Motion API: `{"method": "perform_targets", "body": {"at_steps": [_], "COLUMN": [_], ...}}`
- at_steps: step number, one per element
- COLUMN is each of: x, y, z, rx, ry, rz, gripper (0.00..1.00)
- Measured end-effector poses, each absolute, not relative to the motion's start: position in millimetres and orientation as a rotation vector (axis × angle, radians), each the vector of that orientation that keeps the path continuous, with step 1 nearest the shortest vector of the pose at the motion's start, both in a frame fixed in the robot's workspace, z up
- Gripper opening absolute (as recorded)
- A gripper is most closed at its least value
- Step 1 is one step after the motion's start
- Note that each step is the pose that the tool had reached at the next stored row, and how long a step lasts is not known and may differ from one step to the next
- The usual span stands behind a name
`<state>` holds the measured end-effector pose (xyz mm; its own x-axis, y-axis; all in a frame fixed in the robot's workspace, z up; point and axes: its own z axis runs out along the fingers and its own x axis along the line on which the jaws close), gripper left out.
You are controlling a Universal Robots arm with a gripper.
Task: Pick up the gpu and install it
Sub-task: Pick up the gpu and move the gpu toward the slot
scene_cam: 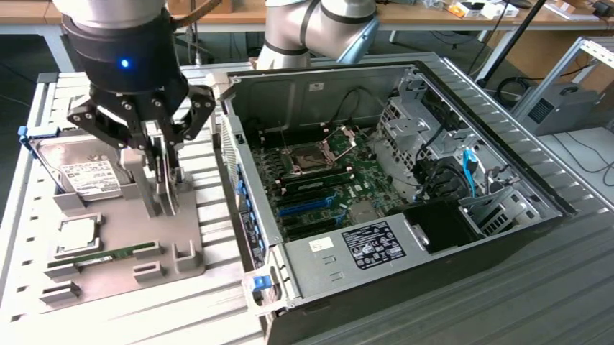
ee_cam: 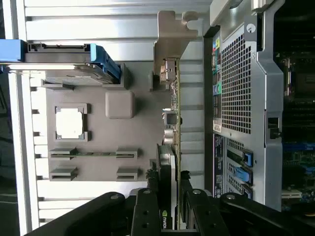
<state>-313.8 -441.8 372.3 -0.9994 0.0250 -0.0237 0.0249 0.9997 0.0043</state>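
The gpu [scene_cam: 165,192] stands on its edge over the grey fixture tray [scene_cam: 203,215], at the exterior view's left of the open computer case [scene_cam: 287,90]. My gripper [scene_cam: 158,162] comes down on it from above, shut on the card's upper part. In the wrist view I see the gpu [ee_cam: 172,113] edge-on, with its silvery bracket [ee_cam: 172,34] at the far end. My gripper [ee_cam: 170,216] has a black finger [ee_cam: 146,211] pressed against each side of the card. The motherboard [scene_cam: 317,187], with its blue slots [scene_cam: 307,206], lies exposed inside the case.
The tray [ee_cam: 142,128] also holds a silver hard drive [scene_cam: 86,172] with a blue bracket [ee_cam: 106,61], a square processor [scene_cam: 77,233] and a slim green memory stick [scene_cam: 115,255]. The case's perforated rear panel [ee_cam: 236,83] runs close beside the card. A second arm's base [scene_cam: 307,29] stands behind the case.
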Motion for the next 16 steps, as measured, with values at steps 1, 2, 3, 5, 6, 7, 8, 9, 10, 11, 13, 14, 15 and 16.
{"method": "perform_targets", "body": {"at_steps": [1, 2, 3, 5, 6, 7, 8, 9, 10, 11, 13, 14, 15, 16], "x": [-314, -314, -314, -314, -314, -314, -314, -314, -314, -314, -314, -314, -314, -314], "y": [-442, -442, -442, -442, -442, -442, -442, -442, -442, -442, -442, -442, -442, -442], "z": [378, 383, 388, 399, 407, 412, 417, 423, 428, 434, 445, 446, 447, 447], "rx": [0.039, 0.039, 0.039, 0.039, 0.039, 0.039, 0.039, 0.039, 0.039, 0.039, 0.039, 0.039, 0.039, 0.039], "ry": [3.118, 3.118, 3.118, 3.118, 3.118, 3.118, 3.118, 3.118, 3.118, 3.118, 3.118, 3.118, 3.118, 3.117], "rz": [0.006, 0.005, 0.005, 0.005, 0.005, 0.005, 0.005, 0.005, 0.005, 0.005, 0.005, 0.005, 0.005, 0.005], "gripper": [0.27, 0.27, 0.27, 0.27, 0.27, 0.27, 0.27, 0.27, 0.27, 0.27, 0.27, 0.27, 0.27, 0.27]}}
